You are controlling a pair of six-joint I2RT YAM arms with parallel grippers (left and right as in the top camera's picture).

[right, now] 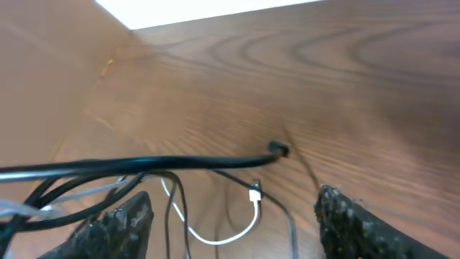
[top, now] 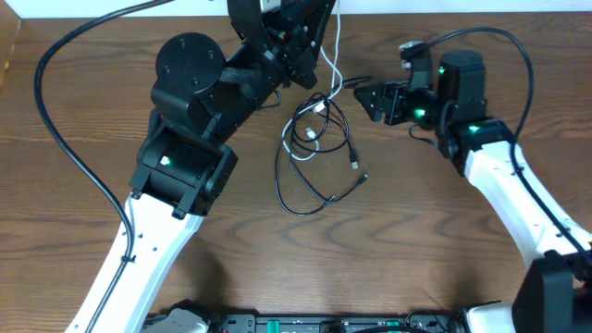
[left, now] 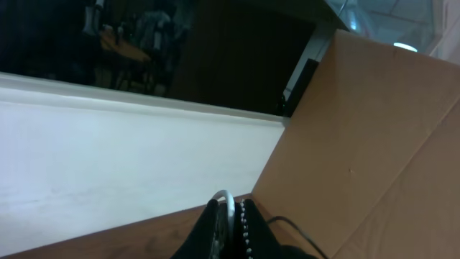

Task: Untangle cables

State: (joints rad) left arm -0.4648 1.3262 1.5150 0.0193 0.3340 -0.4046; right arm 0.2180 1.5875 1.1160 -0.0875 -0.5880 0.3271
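Observation:
The black cable [top: 305, 199] hangs in loose loops above the table's centre, one plug end [top: 363, 178] pointing right. The white cable [top: 334, 57] runs from the far edge down into the tangle [top: 314, 125]. My left gripper [top: 310, 65] is raised at the far centre, shut on the white cable [left: 227, 205], which arches out between its fingertips [left: 231, 216]. My right gripper [top: 365, 97] is open just right of the tangle, holding nothing. In the right wrist view a black strand [right: 180, 162] reaches in from the left and ends above the gap between the open fingers [right: 233, 223], and the white cable [right: 215, 237] curves between them.
Thick black robot wires arc over the table at the left [top: 55, 139] and at the right [top: 518, 55]. A cardboard box wall [left: 374, 144] and a white board [left: 108, 158] stand beyond the table's far edge. The left arm's body [top: 185, 120] covers the left centre.

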